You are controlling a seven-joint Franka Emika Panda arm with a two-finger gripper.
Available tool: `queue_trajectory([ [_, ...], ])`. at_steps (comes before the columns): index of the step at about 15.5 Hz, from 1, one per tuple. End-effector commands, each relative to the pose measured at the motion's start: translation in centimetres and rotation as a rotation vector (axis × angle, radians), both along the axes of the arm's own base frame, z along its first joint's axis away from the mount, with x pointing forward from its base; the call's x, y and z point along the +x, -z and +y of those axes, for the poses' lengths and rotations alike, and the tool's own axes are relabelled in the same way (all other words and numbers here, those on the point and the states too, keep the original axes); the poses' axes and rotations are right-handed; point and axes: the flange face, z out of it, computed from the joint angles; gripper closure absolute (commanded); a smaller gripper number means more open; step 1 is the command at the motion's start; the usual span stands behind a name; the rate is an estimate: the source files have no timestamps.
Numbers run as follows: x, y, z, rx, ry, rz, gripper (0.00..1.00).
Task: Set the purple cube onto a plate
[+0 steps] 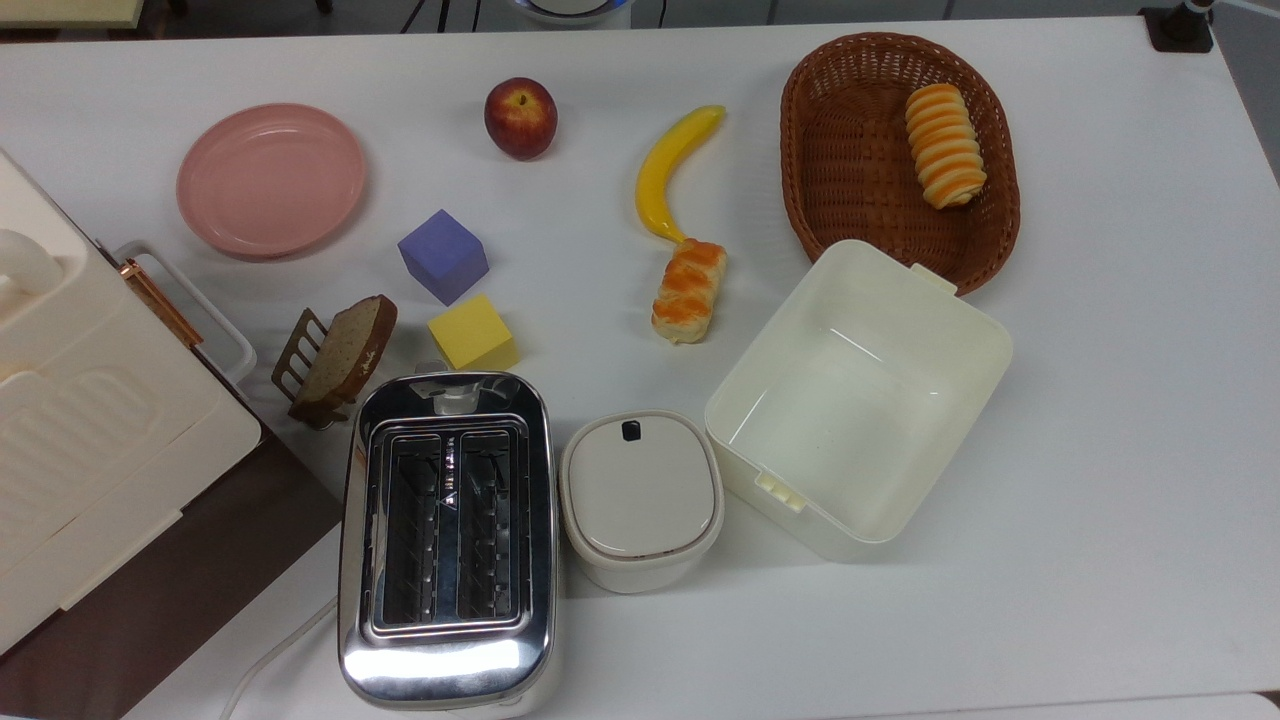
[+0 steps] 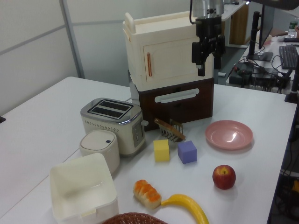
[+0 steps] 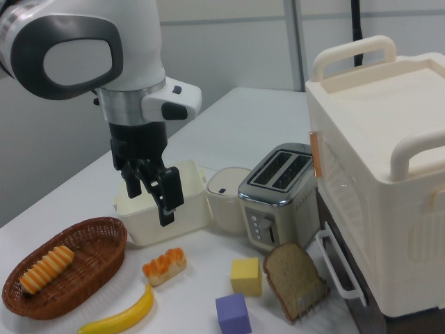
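In the top view, the purple cube [image 1: 443, 256] rests on the white table [image 1: 1100, 400], just beside the yellow cube [image 1: 473, 333] and near the pink plate [image 1: 271, 179], which lies toward the top view's left and has nothing on it.

In the left view, my gripper [image 2: 207, 59] hangs high above the table, in front of the cream cabinet [image 2: 159, 51] — well apart from the cube [image 2: 187, 151]. My fingers are spread apart and hold nothing.

In the right view, my gripper [image 3: 150, 195] is up in the air with the open jaws pointing down, and the cube [image 3: 233, 314] sits low at the front.

I judge that I am at the approach step; nothing is grasped yet. Next I must come down over the purple cube, with one finger on each side, and not touch the yellow one.
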Motion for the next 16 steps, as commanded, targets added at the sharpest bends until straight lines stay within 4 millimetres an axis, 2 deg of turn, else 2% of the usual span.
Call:
queue_trajectory([
  [1, -0.7, -0.3, 1.9, 0.020, -0.037, 0.000, 0.00],
  [3, -0.5, 0.5, 2.5, 0.018, -0.040, 0.012, 0.00],
  [5, -1.5, -0.2, 2.4, 0.025, -0.109, -0.005, 0.00],
  [7, -2.4, 1.1, 1.8, 0.068, -0.276, 0.031, 0.00],
  [9, -2.2, 1.6, 2.7, 0.057, -0.228, 0.049, 0.00],
  [10, -1.2, 1.7, 3.2, 0.030, -0.141, 0.002, 0.00],
  [13, 0.0, 3.9, 3.7, -0.012, 0.081, -0.106, 0.00],
  [14, 0.0, 5.6, 4.5, -0.022, 0.100, -0.162, 0.00],
  [16, 0.5, 8.8, 4.6, -0.034, 0.112, -0.220, 0.00],
])
